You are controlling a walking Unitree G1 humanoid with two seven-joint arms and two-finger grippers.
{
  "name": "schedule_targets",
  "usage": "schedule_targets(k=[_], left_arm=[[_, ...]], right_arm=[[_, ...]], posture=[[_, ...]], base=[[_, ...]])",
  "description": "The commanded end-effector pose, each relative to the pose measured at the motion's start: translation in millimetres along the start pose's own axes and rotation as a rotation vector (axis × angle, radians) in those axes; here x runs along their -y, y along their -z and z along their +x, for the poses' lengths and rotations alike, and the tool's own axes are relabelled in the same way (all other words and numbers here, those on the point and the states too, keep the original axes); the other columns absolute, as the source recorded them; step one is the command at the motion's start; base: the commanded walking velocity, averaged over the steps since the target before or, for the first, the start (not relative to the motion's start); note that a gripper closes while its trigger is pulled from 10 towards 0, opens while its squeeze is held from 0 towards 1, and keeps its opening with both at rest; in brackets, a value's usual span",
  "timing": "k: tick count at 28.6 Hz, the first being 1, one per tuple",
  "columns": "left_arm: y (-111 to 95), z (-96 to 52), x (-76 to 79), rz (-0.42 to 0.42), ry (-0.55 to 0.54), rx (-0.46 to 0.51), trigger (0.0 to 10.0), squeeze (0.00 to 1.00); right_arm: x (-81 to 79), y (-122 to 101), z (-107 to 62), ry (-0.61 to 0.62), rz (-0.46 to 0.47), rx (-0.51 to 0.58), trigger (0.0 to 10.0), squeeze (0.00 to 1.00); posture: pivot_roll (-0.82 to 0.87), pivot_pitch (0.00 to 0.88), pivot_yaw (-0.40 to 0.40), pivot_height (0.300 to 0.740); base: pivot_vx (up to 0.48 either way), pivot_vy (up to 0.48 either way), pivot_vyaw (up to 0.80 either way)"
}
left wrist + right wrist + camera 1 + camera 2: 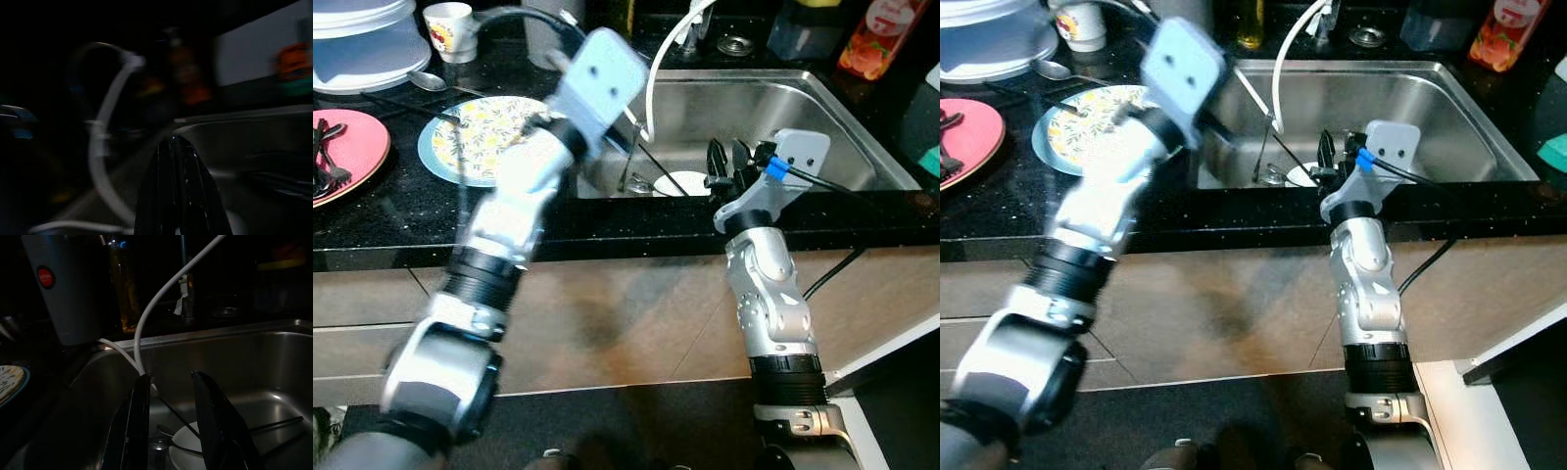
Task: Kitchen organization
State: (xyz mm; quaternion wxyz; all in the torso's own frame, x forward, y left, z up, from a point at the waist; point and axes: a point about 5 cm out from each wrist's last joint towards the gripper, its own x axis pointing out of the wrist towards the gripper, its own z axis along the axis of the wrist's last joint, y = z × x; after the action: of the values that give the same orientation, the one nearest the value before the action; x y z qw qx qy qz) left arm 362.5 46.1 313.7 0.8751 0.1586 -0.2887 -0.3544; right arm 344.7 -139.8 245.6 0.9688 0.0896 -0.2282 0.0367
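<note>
A steel sink (822,108) holds a small white dish (683,183) and several dark utensils (274,427). A white hose (658,69) curves down into the basin. My right gripper (171,377) hangs open over the sink's front rim, well above the white dish (188,450), with nothing between its fingers. My left arm (524,186), blurred, reaches over the counter to the sink's left edge. My left gripper (177,144) has its fingers pressed together, pointing slightly upward, high above the basin by the hose (105,127).
On the black counter left of the sink lie a patterned plate (475,137), a pink plate (357,147) with forks, a spoon (429,80), a white cup (450,29) and stacked white dishes (362,44). An orange bottle (881,34) stands behind the sink.
</note>
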Motion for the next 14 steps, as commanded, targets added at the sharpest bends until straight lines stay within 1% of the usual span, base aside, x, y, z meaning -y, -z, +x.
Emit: schedule_targets(k=[1, 2, 3, 4, 5, 7, 8, 9, 10, 12, 13, 14], left_arm=[[10, 2.5, 2.5, -0.05, 0.009, -0.046, 10.0, 0.0], [22, 5.0, 1.8, -0.073, -0.024, -0.124, 10.0, 0.0], [22, 5.0, 1.8, -0.073, -0.024, -0.124, 10.0, 0.0], [33, 6.2, -0.4, -0.088, -0.075, -0.191, 10.0, 0.0], [39, 6.3, -3.0, -0.102, -0.122, -0.233, 10.0, 1.0], [39, 6.3, -3.0, -0.102, -0.122, -0.233, 10.0, 1.0], [45, 4.7, -4.5, -0.144, -0.146, -0.267, 10.0, 1.0], [49, 2.2, -5.7, -0.121, -0.161, -0.286, 10.0, 1.0], [48, -3.1, -9.9, -0.102, -0.19, -0.287, 10.0, 0.0], [47, -4.8, -12.0, -0.096, -0.208, -0.284, 10.0, 0.0], [46, -8.1, -17.1, -0.121, -0.234, -0.29, 10.0, 0.0], [46, -8.1, -17.1, -0.121, -0.234, -0.29, 10.0, 0.0]], right_arm=[[3.5, 0, -2.0, 0.013, -0.002, 0.001, 10.0, 0.0], [4.5, 0, -2.6, 0.016, -0.006, 0.002, 10.0, 0.0], [4.5, 0, -2.6, 0.016, -0.006, 0.002, 10.0, 0.0], [5.5, -1, -3.2, 0.018, -0.009, 0.002, 10.0, 0.0], [6.1, -1, -3.6, 0.019, -0.011, 0.001, 10.0, 0.0], [6.1, -1, -3.6, 0.019, -0.011, 0.001, 10.0, 0.0], [6.7, -1, -4.2, 0.021, -0.013, 0.001, 10.0, 0.0], [7.0, -1, -4.4, 0.023, -0.013, 0.001, 10.0, 0.0], [6.9, -1, -4.0, 0.023, -0.013, 0.001, 10.0, 0.0], [6.7, -1, -3.7, 0.021, -0.012, 0.001, 10.0, 0.0], [5.9, -1, -2.8, 0.017, -0.009, 0.001, 10.0, 0.0], [5.9, -1, -2.8, 0.017, -0.009, 0.001, 10.0, 0.0]], posture=[[0.2, 0.15, -0.007, 0.74], [0.19, 0.152, -0.005, 0.74], [0.19, 0.152, -0.005, 0.74], [0.19, 0.153, -0.004, 0.74], [0.18, 0.154, -0.004, 0.74], [0.18, 0.154, -0.004, 0.74], [0.18, 0.154, -0.005, 0.74], [0.18, 0.154, -0.005, 0.74], [0.19, 0.154, -0.014, 0.74], [0.19, 0.154, -0.014, 0.74], [0.19, 0.154, -0.019, 0.74], [0.19, 0.154, -0.019, 0.74]], base=[[0.0, 0.0, 0.0], [0.0, 0.0, 0.0], [0.0, 0.0, 0.0], [0.0, 0.0, 0.0], [0.0, 0.0, 0.0], [0.0, 0.0, 0.0], [0.0, 0.0, 0.0], [0.0, 0.0, 0.0], [0.0, 0.0, 0.0], [0.0, 0.0, 0.0], [0.0, 0.0, 0.0], [0.0, 0.0, 0.0]])
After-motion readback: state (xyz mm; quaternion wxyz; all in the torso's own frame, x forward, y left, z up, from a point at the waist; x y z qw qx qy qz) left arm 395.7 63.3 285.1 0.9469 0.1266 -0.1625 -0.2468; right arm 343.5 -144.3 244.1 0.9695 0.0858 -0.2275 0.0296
